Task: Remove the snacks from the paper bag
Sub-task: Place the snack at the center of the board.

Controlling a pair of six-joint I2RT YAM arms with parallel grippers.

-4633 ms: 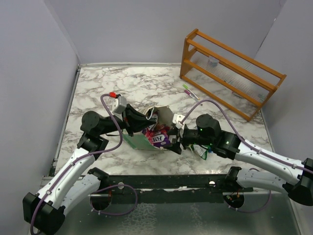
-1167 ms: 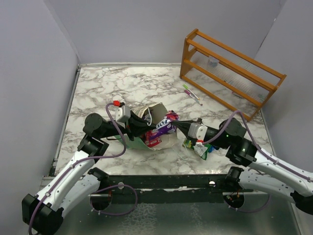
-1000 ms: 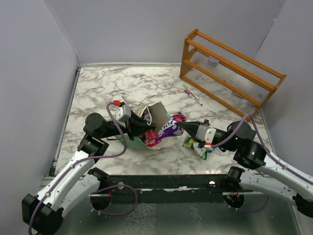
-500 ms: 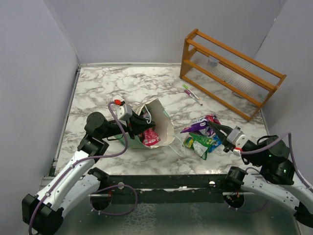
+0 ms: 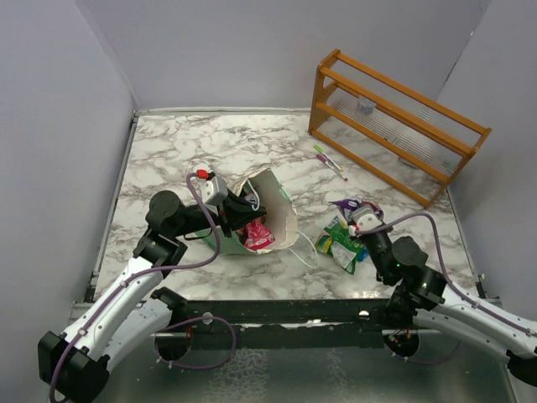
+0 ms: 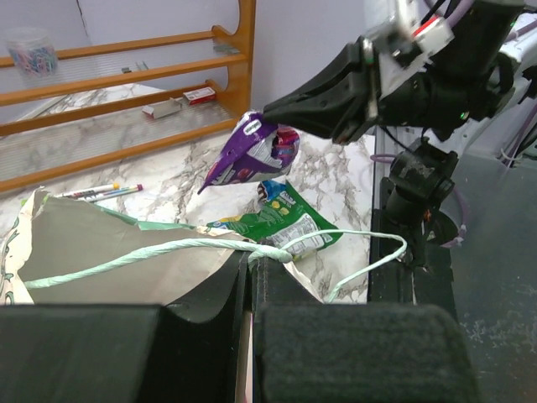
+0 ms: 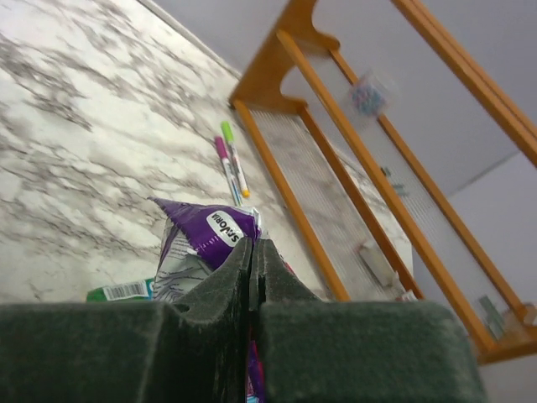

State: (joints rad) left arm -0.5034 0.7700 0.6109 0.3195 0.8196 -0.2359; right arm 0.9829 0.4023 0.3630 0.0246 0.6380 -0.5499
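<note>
The right pincer (image 7: pixel 253 250) clamps 1 purple packet (image 7: pixel 197 239), a green packet (image 6: pixel 281 220) below it; the left pincer (image 6: pixel 250 262) clamps the paper bag (image 6: pixel 92 243) by its cord handle.

A marble table (image 5: pixel 210 143), white with grey veins, fills the floor of the booth. Plain pale grey walls (image 5: pixel 226 50) close it in on three sides. A wooden rack (image 5: pixel 394 126) with clear shelves stands beyond the right gripper (image 5: pixel 359 217), well apart from it, by the far wall. The light is soft and even.
</note>
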